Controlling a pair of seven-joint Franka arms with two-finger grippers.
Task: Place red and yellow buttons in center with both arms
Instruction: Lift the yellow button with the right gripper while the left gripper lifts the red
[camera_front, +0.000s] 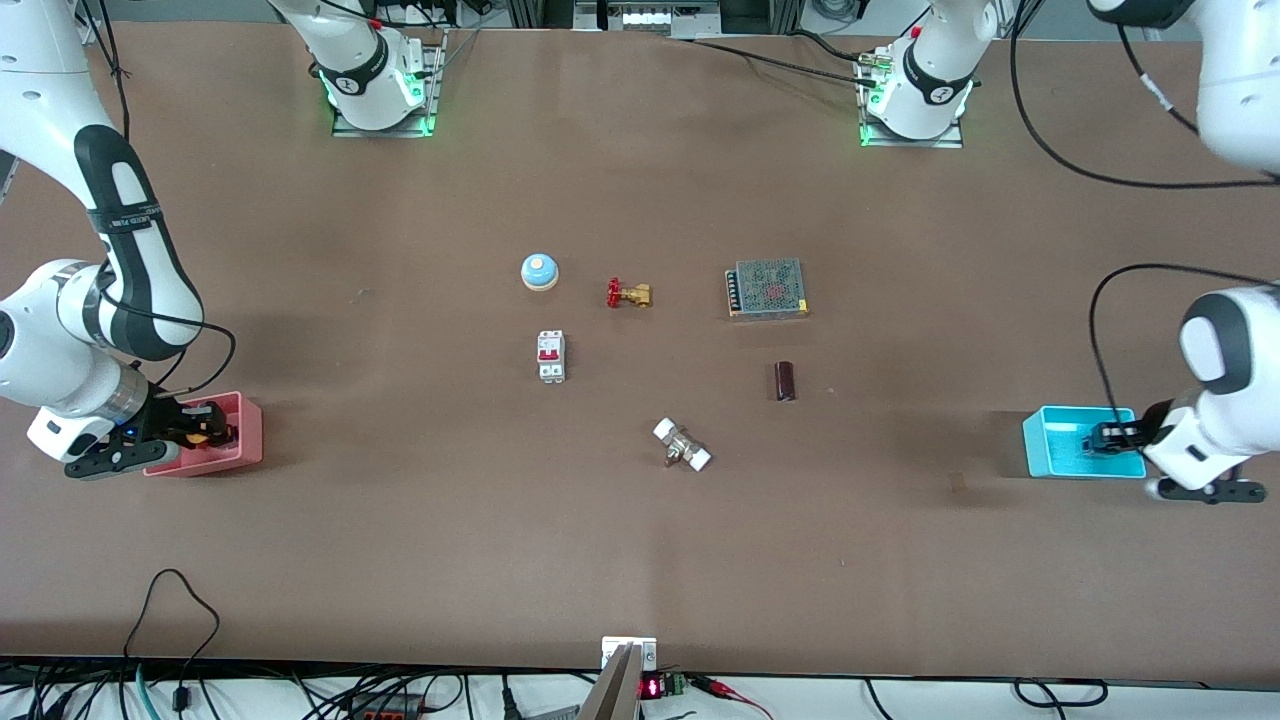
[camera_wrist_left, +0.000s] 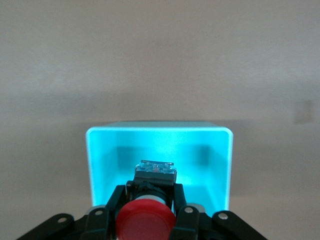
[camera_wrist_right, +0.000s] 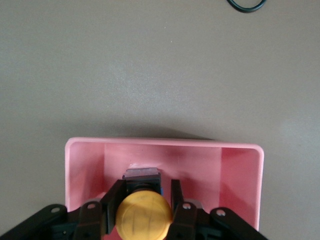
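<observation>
My left gripper (camera_front: 1100, 438) is over the cyan bin (camera_front: 1060, 455) at the left arm's end of the table. In the left wrist view the gripper (camera_wrist_left: 148, 192) is shut on the red button (camera_wrist_left: 146, 217), its fingers against the dark body, held above the cyan bin's floor (camera_wrist_left: 160, 129). My right gripper (camera_front: 205, 425) is over the pink bin (camera_front: 245, 440) at the right arm's end. In the right wrist view the gripper (camera_wrist_right: 148, 190) is shut on the yellow button (camera_wrist_right: 144, 215), held inside the pink bin's walls (camera_wrist_right: 165, 143). The brown tabletop centre (camera_front: 640, 390) lies between them.
Around the middle of the table stand a blue dome bell (camera_front: 539, 271), a brass valve with a red handwheel (camera_front: 629, 294), a metal mesh power supply (camera_front: 767, 288), a white circuit breaker (camera_front: 551, 355), a dark cylinder (camera_front: 785, 381) and a white-ended fitting (camera_front: 682, 445).
</observation>
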